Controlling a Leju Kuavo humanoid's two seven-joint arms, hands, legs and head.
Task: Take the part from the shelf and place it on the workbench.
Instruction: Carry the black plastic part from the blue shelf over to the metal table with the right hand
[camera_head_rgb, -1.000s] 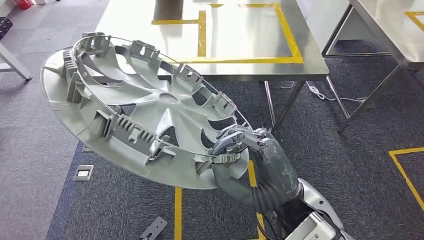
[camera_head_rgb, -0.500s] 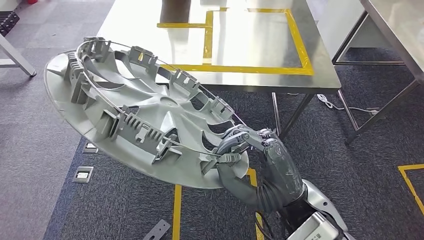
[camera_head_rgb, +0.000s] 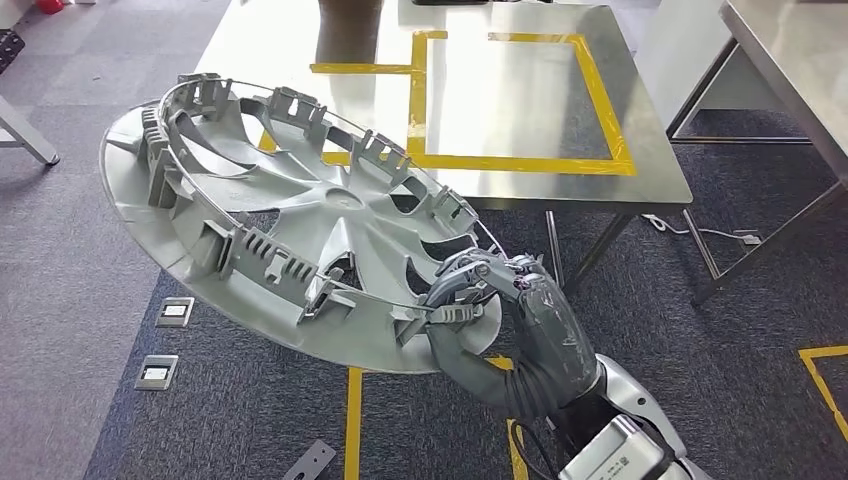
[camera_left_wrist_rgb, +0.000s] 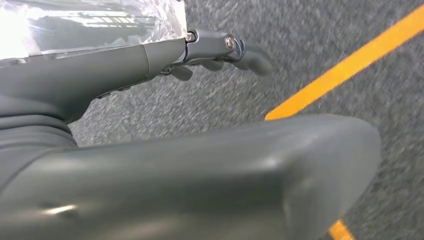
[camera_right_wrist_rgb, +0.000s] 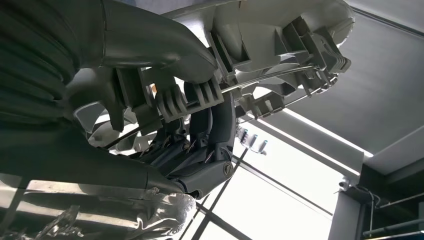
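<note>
The hubcap (camera_head_rgb: 290, 250), a big grey plastic one, is up in the air with its inner side facing up, so you can see all the clips and the wire ring around the rim. It's tilted, with the far-left edge higher and the near edge down by the robot. The right hand (camera_head_rgb: 480, 300) has it by the near rim, fingers (camera_head_rgb: 470, 275) curled over the top onto the clips and the thumb (camera_head_rgb: 455, 350) underneath. The right wrist view shows the same grip from below.

The left hand (camera_left_wrist_rgb: 220, 47) hangs over grey carpet with a yellow tape line, holding nothing, fingers only slightly bent.

Just beyond the hubcap is the steel workbench (camera_head_rgb: 650, 150) with a yellow tape rectangle (camera_head_rgb: 520, 100) marked on it. The hubcap's far edge overlaps the bench's near-left corner in the head view. The floor (camera_head_rgb: 740, 340) is dark carpet with yellow lines and a couple of small floor boxes (camera_head_rgb: 175, 312).
</note>
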